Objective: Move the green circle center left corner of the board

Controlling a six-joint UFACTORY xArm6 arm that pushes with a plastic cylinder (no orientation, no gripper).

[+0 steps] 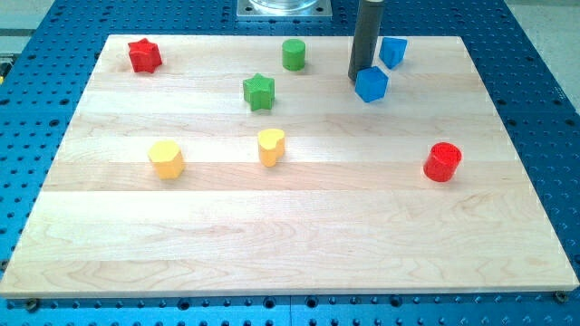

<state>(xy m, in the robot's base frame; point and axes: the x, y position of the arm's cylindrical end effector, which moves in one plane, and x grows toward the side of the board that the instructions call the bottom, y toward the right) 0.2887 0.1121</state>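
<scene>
- My tip — plain rod, nothing to open or clench, gripping nothing; touching blue block at its right.
- Green circle sits left of tip, slightly toward top, apart.
- Step: approach, not yet contacted.
- Next: get round circle's right side, push leftward and down, clearing green star.

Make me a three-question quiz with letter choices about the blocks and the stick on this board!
1. Where is the green circle?
A. near the view's top
B. near the view's bottom
C. at the view's right edge

2. How many yellow blocks are there?
A. one
B. two
C. three

3. My tip is:
A. against the green star
B. right beside a blue block
C. out of sight

Answers: 1 A, it sits by the board's top edge. 2 B, two yellow blocks lie left of centre. 3 B, the rod ends at the blue block's left side.
</scene>
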